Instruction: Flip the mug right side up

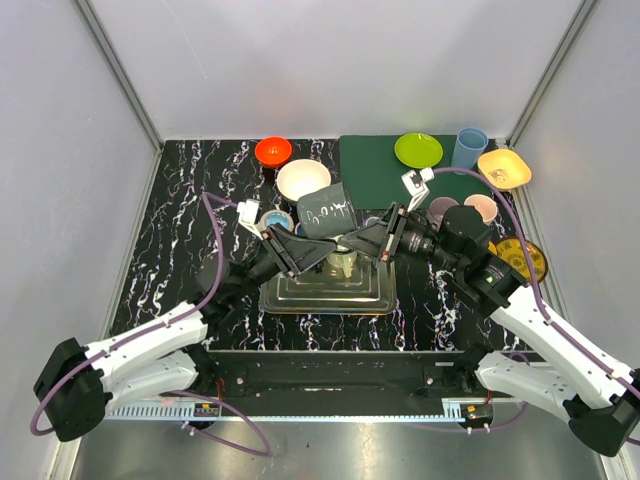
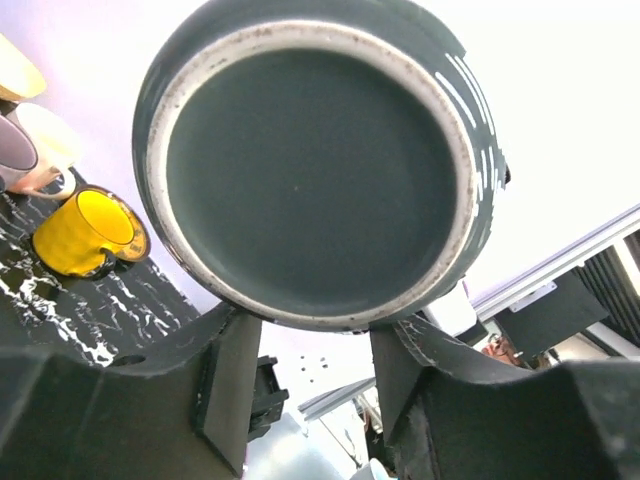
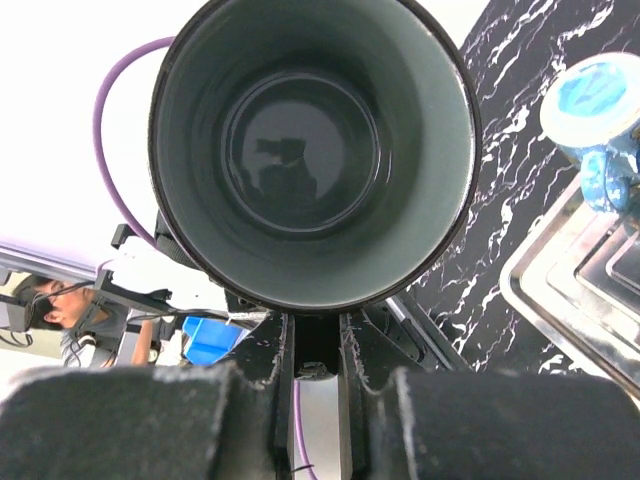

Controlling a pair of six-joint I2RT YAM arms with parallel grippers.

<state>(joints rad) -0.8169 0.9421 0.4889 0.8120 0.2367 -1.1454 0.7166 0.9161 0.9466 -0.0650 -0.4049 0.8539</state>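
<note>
The dark grey mug [image 1: 328, 210] hangs in the air above the metal tray [image 1: 300, 295], lying roughly on its side. The right wrist view looks into its open mouth [image 3: 300, 150]; the left wrist view shows its flat base [image 2: 310, 170]. My right gripper [image 1: 378, 236] is shut on the mug's handle, which sits between its fingers [image 3: 313, 335]. My left gripper [image 1: 298, 246] is partly open and closing, its two fingers just under the rim of the base [image 2: 315, 345]; I cannot tell whether they touch it.
A pale green cup [image 1: 342, 262] stands in the tray. A white bowl [image 1: 300, 178], orange bowl [image 1: 272, 150] and small blue cup [image 1: 275, 220] are behind. At the right are a green mat [image 1: 375, 170], green plate [image 1: 418, 150], blue cup [image 1: 469, 147], yellow bowl [image 1: 504, 168] and yellow mug [image 1: 520, 258].
</note>
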